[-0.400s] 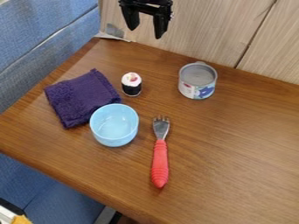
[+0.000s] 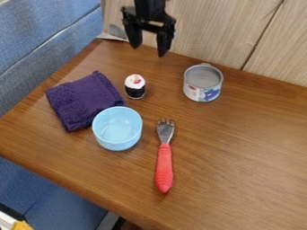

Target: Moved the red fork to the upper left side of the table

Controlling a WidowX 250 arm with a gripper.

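end effector (image 2: 148, 50): hanging over far edge of counter (image 2: 240, 188), pointing down, with fingers apart. red fork (image 2: 164, 166): flat on counter, just right of light blue bowl (image 2: 117, 128) in camera view, with tines toward far side. at upper left of bowl: purple cloth (image 2: 84, 101). behind bowl: toy sushi roll (image 2: 135, 87), upright. farther right: small open can (image 2: 203, 84), also upright.
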